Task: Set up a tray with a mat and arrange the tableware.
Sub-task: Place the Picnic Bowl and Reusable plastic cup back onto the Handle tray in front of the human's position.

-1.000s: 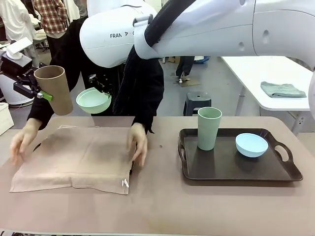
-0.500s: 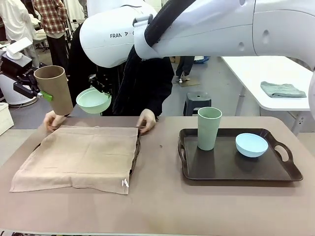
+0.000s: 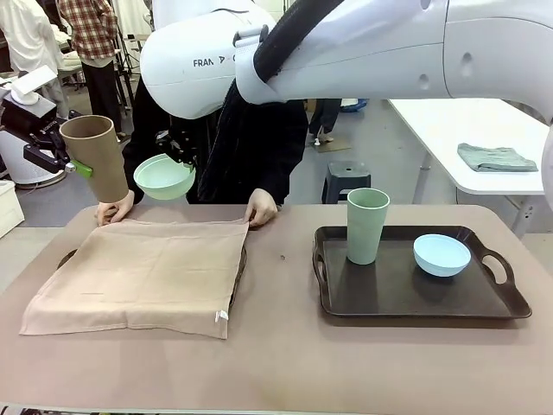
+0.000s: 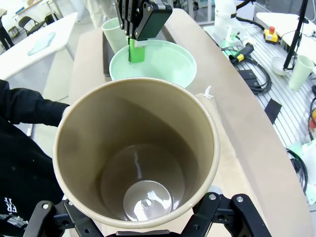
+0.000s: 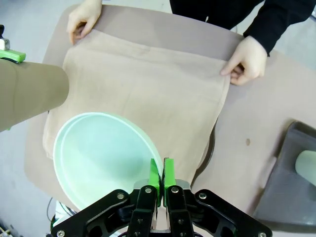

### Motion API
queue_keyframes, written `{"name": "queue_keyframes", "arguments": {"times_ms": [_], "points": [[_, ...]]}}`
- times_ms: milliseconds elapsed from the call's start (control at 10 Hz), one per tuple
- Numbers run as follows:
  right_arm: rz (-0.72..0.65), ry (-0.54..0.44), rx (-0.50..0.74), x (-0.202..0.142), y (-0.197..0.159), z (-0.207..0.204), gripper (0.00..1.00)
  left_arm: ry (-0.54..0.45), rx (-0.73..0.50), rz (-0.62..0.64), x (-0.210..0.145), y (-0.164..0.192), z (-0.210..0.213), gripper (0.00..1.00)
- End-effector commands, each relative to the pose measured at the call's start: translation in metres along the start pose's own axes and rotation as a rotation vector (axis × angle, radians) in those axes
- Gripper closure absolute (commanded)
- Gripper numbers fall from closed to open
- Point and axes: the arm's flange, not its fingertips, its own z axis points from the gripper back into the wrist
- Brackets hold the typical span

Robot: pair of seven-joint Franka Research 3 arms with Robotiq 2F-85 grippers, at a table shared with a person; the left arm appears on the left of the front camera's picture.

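Left gripper (image 3: pixel 73 162) clamps the tan cup (image 3: pixel 95 160) — right gripper (image 5: pixel 160 180), pressed together, pinches the mint bowl (image 5: pixel 98 158) by its rim; a person's hands (image 3: pixel 262 207) hold the mat (image 3: pixel 147 268) at its corners.

Table (image 3: pixel 285 372), near side to far:
- Left tray (image 3: pixel 240 266) lies under the mat (image 3: pixel 138 277).
- Right tray (image 3: pixel 415 303) sits well apart to the right. The standing cup (image 3: pixel 366 226) is at its far left, with the resting bowl (image 3: pixel 441 255) to the right of it.
- Above the mat's far left corner, the left gripper (image 3: pixel 78 164) holds the raised cup (image 3: pixel 93 160).
- Just to its right, the right gripper (image 3: pixel 173 156) pinches the raised bowl (image 3: pixel 163 177).
- One hand (image 3: pixel 115 209) is on the mat's far left corner and the other hand (image 3: pixel 261 208) on its far right corner.
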Motion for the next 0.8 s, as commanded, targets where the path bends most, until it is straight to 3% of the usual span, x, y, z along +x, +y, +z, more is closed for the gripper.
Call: {"name": "queue_keyframes", "arguments": {"times_ms": [0, 700], "points": [[0.001, -0.006, 0.013, 0.0060, 0.0041, 0.0013, 1.00, 0.001, 0.001, -0.010, 0.0038, 0.0000, 0.0011, 1.00], [0.001, -0.006, 0.013, 0.0060, 0.0041, 0.0013, 1.00, 0.001, 0.001, -0.010, 0.0038, 0.0000, 0.0011, 1.00]]}}
